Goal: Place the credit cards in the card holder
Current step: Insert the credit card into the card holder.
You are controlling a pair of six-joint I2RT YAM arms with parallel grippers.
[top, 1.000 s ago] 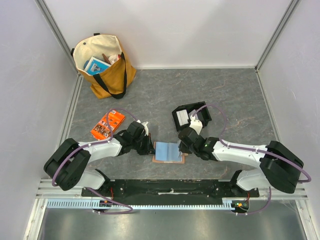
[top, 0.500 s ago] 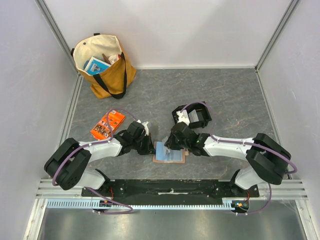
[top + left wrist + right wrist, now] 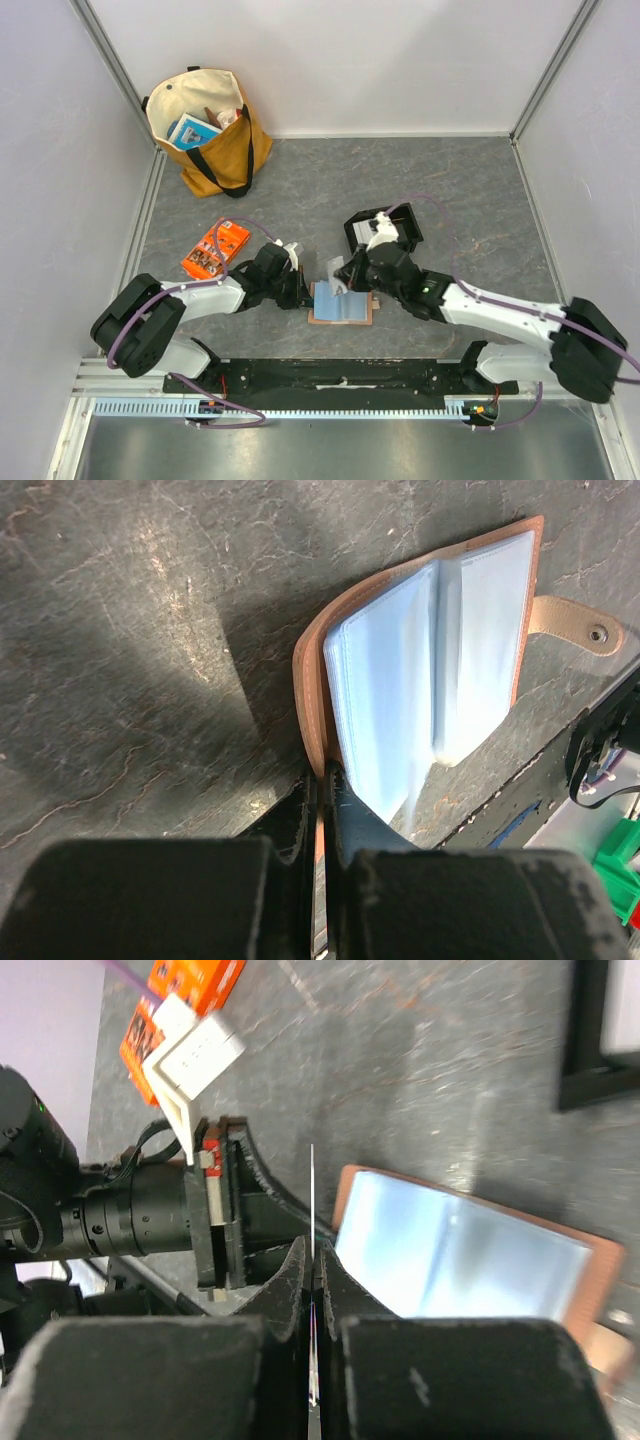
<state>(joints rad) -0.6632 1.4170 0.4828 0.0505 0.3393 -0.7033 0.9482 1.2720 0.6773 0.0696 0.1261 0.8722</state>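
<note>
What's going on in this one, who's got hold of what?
The left gripper is shut on the edge of the open card holder, keeping it flat on the table. The right gripper clamps one credit card, held up well above the table near the holder's back edge. The card is not yet in a sleeve. The black tray sits behind.
</note>
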